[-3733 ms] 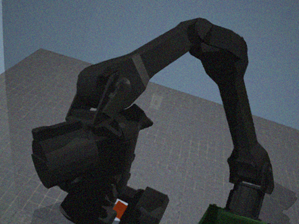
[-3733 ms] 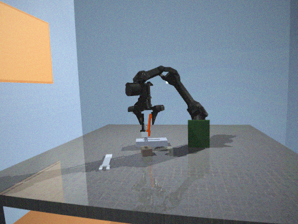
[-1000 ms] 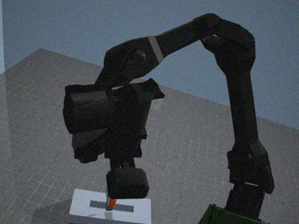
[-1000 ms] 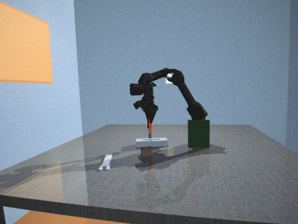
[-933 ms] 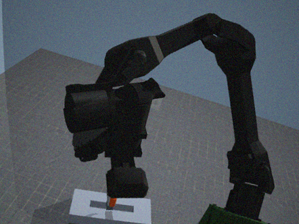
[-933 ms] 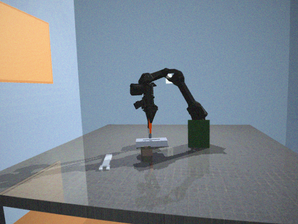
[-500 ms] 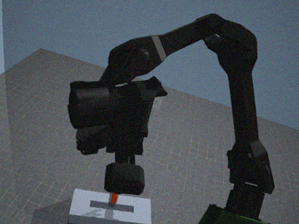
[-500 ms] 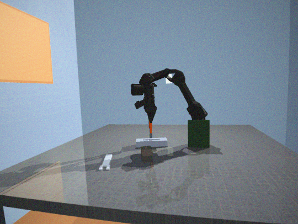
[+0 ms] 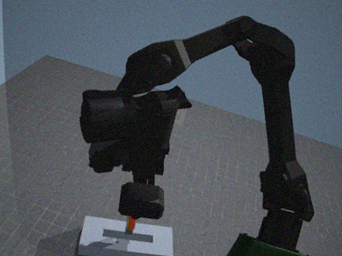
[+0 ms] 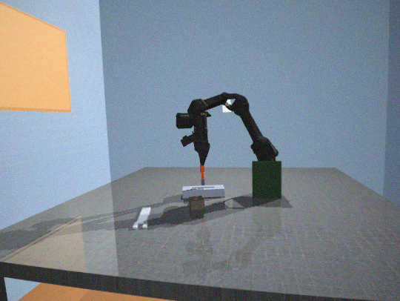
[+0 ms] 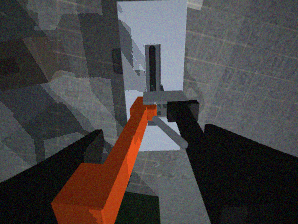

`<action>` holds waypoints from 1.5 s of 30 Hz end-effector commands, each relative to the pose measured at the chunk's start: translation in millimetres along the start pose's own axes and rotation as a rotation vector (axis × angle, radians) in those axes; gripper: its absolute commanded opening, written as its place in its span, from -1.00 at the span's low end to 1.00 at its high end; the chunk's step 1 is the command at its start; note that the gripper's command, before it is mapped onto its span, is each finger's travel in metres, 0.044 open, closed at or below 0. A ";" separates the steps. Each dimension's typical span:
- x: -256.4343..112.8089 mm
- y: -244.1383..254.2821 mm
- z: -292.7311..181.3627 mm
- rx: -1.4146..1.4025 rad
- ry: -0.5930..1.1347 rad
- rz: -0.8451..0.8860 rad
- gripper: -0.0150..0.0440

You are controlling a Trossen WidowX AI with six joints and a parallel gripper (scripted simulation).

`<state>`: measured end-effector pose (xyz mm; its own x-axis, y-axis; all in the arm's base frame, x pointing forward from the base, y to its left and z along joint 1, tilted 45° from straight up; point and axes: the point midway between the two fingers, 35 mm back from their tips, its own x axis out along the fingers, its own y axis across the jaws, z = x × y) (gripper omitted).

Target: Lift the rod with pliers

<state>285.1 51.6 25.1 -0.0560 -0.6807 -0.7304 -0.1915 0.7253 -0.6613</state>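
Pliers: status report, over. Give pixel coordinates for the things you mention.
End effector (image 9: 139, 215) (image 10: 202, 164) (image 11: 154, 133) shut on locking pliers (image 9: 131, 224) (image 10: 202, 172) (image 11: 127, 145). Pliers upright at white channel block (image 9: 164, 242) (image 10: 221, 193) (image 11: 171, 30), jaw depth unclear. Rod not lifted. No obstruction seen.

Your arm is matte black, its links angular and faceted. A pale grey band rings the link above the gripper. Beside the wrist, above the fingertips, you have a stubby black cylinder; your black fingers are broad, tapering wedges.
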 end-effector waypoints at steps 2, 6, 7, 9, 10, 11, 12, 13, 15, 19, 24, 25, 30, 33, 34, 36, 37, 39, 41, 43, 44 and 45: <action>-2.6 0.9 1.5 0.006 -0.007 0.000 0.59; -3.1 1.5 1.9 0.006 -0.008 0.000 0.59; -3.2 1.5 2.0 0.006 -0.008 0.000 0.59; -3.5 1.8 2.2 0.006 -0.008 0.000 0.59; -3.6 2.1 2.3 0.006 -0.008 0.000 0.59; -3.7 2.4 2.5 0.006 -0.008 0.000 0.59; -3.8 2.6 2.6 0.006 -0.008 0.000 0.59; -3.9 2.9 2.7 0.006 -0.008 0.000 0.59; -4.1 3.3 2.9 0.006 -0.008 0.000 0.59; -4.4 4.0 3.2 0.006 -0.008 0.000 0.59; -4.4 4.4 3.1 0.006 -0.008 0.000 0.59; -4.4 4.4 3.0 0.006 -0.008 0.000 0.59; -3.1 4.5 2.8 0.006 -0.008 0.000 0.59; -1.0 4.4 2.6 0.006 -0.008 0.000 0.59; -0.2 4.4 2.5 0.006 -0.008 0.000 0.59; 1.7 4.3 2.4 0.006 -0.008 0.000 0.59; 2.7 4.2 2.3 0.006 -0.008 0.000 0.59; 4.7 4.0 2.3 0.007 -0.008 0.000 0.59; 6.7 3.9 2.2 0.007 -0.008 -0.001 0.59; 8.7 3.8 2.1 0.007 -0.008 -0.001 0.59; 9.7 3.8 2.0 0.007 -0.008 -0.001 0.59; 10.7 3.8 1.9 0.007 -0.008 -0.001 0.59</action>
<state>286.2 48.6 15.9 -0.0529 -0.6785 -0.7326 -0.1784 0.7283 -0.6616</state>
